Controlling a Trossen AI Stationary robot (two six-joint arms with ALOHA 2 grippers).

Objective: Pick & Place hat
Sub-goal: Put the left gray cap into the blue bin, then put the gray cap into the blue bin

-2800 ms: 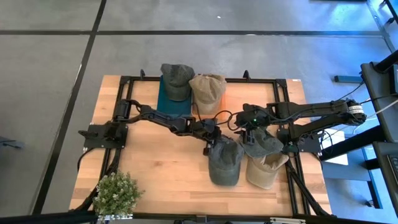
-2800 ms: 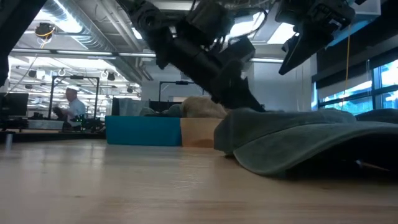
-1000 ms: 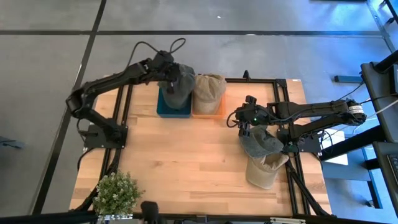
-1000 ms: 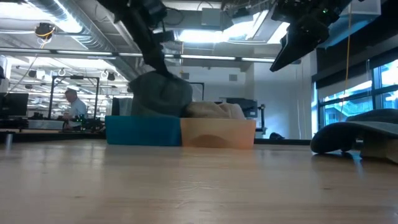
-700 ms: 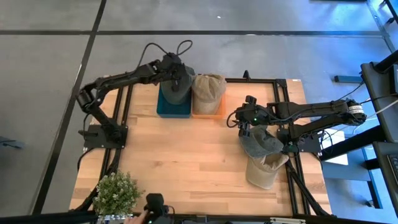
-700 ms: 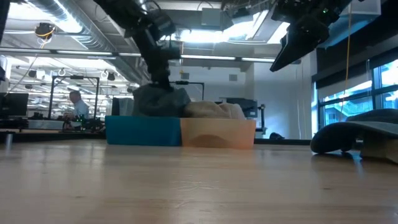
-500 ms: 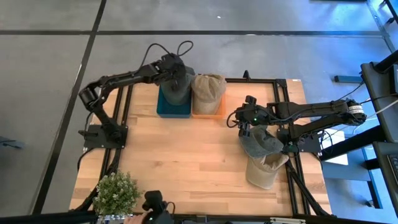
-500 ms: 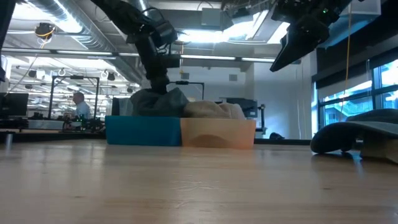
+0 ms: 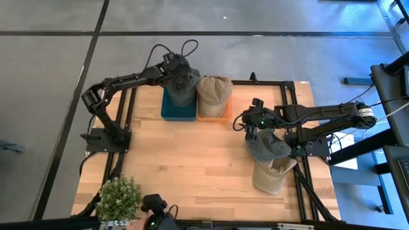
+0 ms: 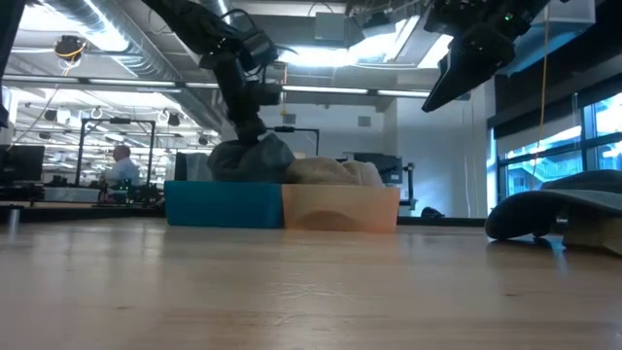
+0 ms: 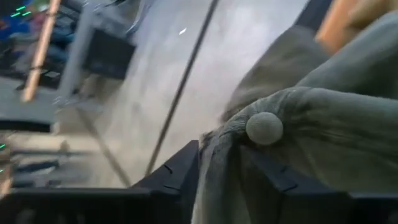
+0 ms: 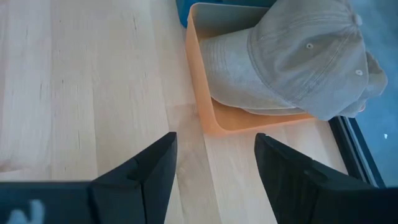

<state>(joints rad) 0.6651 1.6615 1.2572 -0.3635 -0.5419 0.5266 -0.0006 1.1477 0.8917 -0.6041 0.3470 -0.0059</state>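
A grey-green hat [image 9: 183, 88] sits in the teal bin [image 9: 177, 112] at the table's far edge; in the low view the hat [image 10: 251, 157] bulges above the bin wall [image 10: 224, 204]. My left gripper [image 9: 174, 70] is over it, opening to let go of its crown. A tan hat [image 9: 214, 91] rests in the orange bin [image 9: 213, 115] beside it. My right gripper [image 9: 252, 125] hovers open above the table near two stacked hats, one grey [image 9: 268, 147] and one tan [image 9: 271, 176]. My left gripper [image 11: 227, 171] is opening its two fingers around a gathered fold of the hat's crown [image 11: 217, 146], right beside the top button [image 11: 264, 127]. The fingers [image 10: 245, 124] come down from above. The hat's lower part rests in the teal bin.
A potted plant [image 9: 119, 198] stands at the near left corner. A person's hand holding a dark device [image 9: 156, 218] shows at the near edge. Black frame rails [image 9: 128, 102] run along the table's sides. Bare wood [image 9: 185, 160] lies in the middle.
My left gripper has carried the grey-green hat down into the teal bin, and is opening to let go of it; the hat, hanging above the bin a second ago, now rests in it. A person's hand with a device has come in at the near edge.
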